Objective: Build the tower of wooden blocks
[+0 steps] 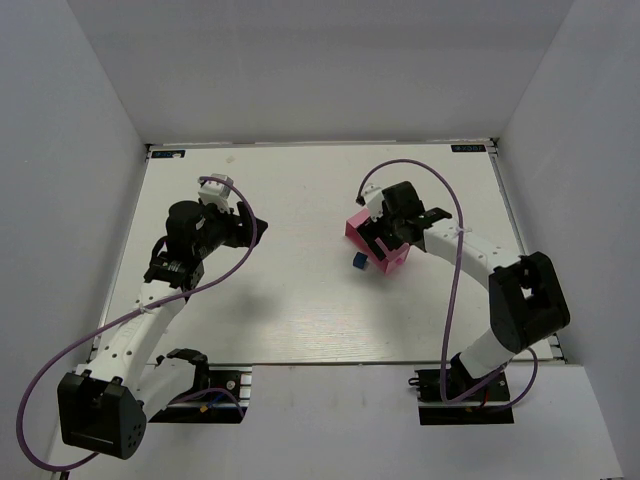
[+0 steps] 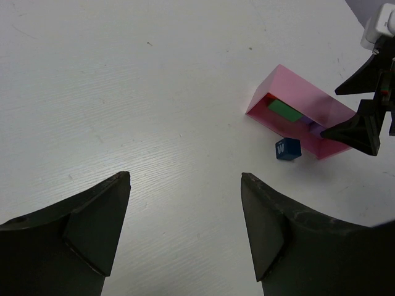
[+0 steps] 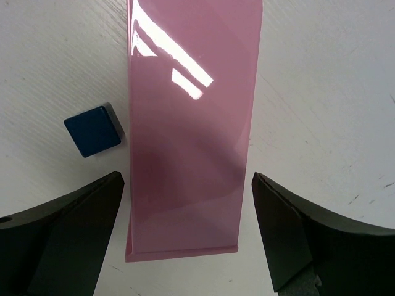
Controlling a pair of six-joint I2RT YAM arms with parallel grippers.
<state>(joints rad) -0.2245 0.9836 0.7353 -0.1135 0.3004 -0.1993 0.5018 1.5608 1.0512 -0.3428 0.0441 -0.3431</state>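
cube [image 3: 92,131] lies just beside pink box [image 3: 191,123]

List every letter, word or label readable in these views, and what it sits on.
"W": white letter on the small blue wooden cube beside the translucent pink box.
Blue stickers at the white table's far corners: too small to read.
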